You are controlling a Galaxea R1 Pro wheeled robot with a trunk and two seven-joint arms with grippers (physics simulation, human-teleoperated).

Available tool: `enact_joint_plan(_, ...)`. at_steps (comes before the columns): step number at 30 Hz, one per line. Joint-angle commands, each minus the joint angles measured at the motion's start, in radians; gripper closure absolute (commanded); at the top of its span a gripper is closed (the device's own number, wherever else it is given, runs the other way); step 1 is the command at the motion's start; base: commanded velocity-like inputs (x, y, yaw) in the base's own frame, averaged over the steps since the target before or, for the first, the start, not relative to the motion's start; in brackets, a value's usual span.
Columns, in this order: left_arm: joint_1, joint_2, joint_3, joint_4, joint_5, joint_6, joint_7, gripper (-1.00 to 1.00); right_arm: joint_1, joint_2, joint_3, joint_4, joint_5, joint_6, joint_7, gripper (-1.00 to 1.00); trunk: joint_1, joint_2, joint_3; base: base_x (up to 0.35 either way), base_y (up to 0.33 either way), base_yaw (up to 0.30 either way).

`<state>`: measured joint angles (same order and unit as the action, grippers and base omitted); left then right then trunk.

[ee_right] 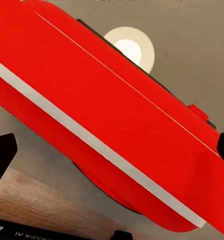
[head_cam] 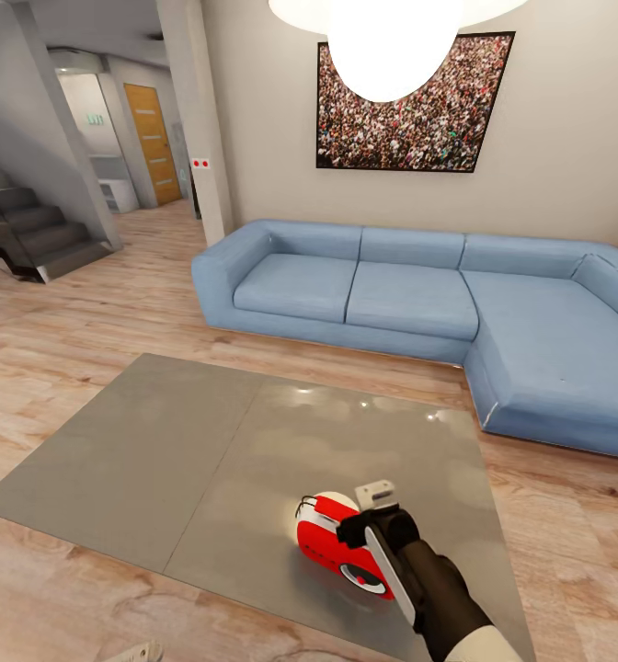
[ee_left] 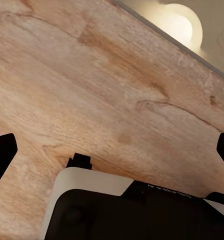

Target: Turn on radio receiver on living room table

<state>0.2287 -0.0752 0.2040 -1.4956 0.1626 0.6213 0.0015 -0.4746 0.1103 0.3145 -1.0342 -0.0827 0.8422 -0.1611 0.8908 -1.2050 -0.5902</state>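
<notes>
radio receiver [head_cam: 332, 542]: red, on table [head_cam: 162, 460] near its front edge, living room
right pincer [head_cam: 375, 515]: at radio's top right, fingers [ee_right: 2, 155] spread
left pincer [ee_left: 112, 150]: spread, over wood floor [ee_left: 92, 90]
sofa [head_cam: 419, 294]: blue, behind table

A blue L-shaped fabric sofa [head_cam: 419, 294] stands against the beige wall, a framed crowd photograph [head_cam: 410, 106] hanging above it; a glowing white pendant lamp [head_cam: 387, 41] hangs in front; dark grey stairs [head_cam: 33, 230] rise beyond the light wood plank floor [head_cam: 88, 313]; an orange wooden door [head_cam: 153, 142] stands further back.
</notes>
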Motion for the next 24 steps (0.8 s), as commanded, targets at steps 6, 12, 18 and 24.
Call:
enact_joint_plan(6, 0.000, 0.000, 0.000, 0.000, 0.000, 0.000, 0.000, -1.00, -0.021, -0.004, -0.004, 0.005, -0.001, 0.001, 0.000, -1.00, 0.000, 0.000, 0.000, 0.000, 0.000, 0.000)
enact_joint_plan(12, 0.000, 0.000, 0.000, 0.001, 0.000, 0.000, 0.000, -1.00, -0.048, -0.008, -0.007, 0.020, 0.000, 0.001, 0.000, -1.00, 0.000, 0.000, 0.000, 0.000, 0.000, 0.000)
enact_joint_plan(18, 0.000, 0.000, -0.001, 0.007, 0.000, 0.000, 0.000, -1.00, -0.063, -0.012, -0.009, 0.038, 0.000, 0.002, 0.000, -1.00, 0.000, 0.000, 0.000, 0.000, 0.000, 0.000)
enact_joint_plan(24, 0.000, 0.000, -0.001, 0.008, 0.000, 0.000, 0.000, -1.00, -0.084, -0.011, -0.008, 0.101, -0.004, 0.000, 0.001, -1.00, 0.000, 0.000, 0.000, 0.000, 0.000, 0.000)
